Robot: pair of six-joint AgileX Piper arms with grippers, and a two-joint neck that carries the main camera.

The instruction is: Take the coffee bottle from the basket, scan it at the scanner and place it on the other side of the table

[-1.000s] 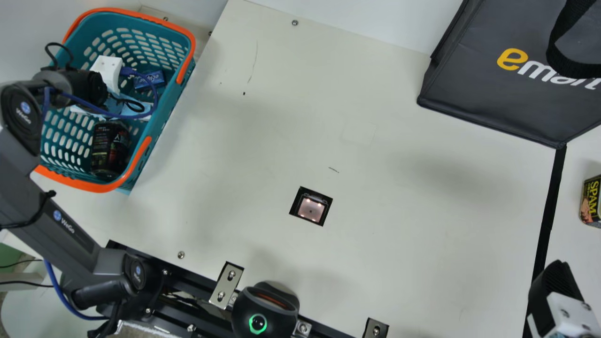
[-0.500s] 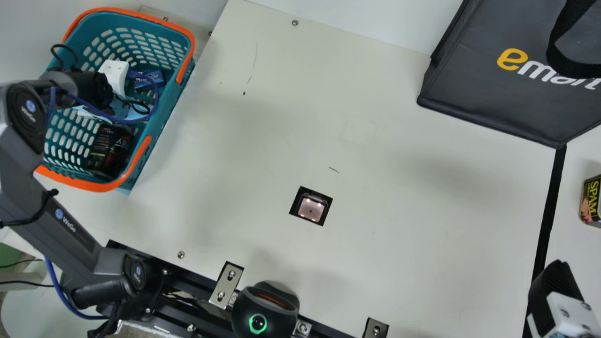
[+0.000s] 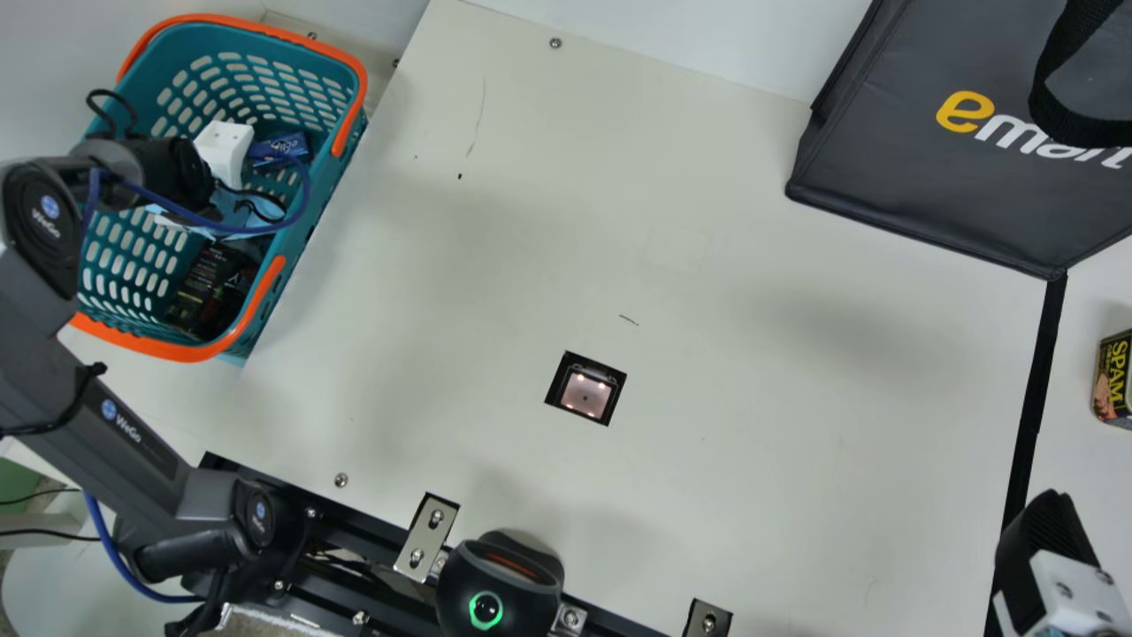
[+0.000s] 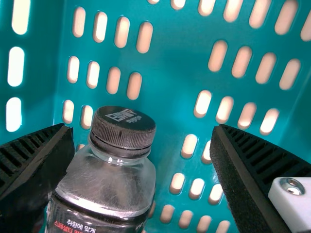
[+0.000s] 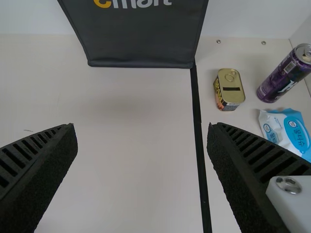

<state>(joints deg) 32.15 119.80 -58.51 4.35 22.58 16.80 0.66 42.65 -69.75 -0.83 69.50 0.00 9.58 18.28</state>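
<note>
In the main view my left gripper (image 3: 223, 152) is down in the teal basket (image 3: 128, 334), above the dark coffee bottle (image 3: 205, 296). The left wrist view has the coffee bottle (image 4: 104, 182), black-capped, slanting between the spread fingers of my left gripper (image 4: 141, 145), much nearer to one finger; nothing is gripped. A square scanner window (image 3: 585, 395) with small lights is set in the table. At the main view's lower right corner is my right gripper (image 3: 1048, 544); in the right wrist view my right gripper (image 5: 142, 145) stands open, with nothing between its fingers.
A small blue pack (image 3: 279, 149) is also in the basket. A dark bag (image 3: 937, 168) stands at the far right. Past the black tape line (image 3: 1030, 416) are a meat tin (image 5: 229, 90), a purple can (image 5: 284, 75) and a blue-white pack (image 5: 287, 130).
My left gripper has shifted a little rightward and down in the main view. The bottle in the basket has moved slightly and leans more. The right arm has kept still.
</note>
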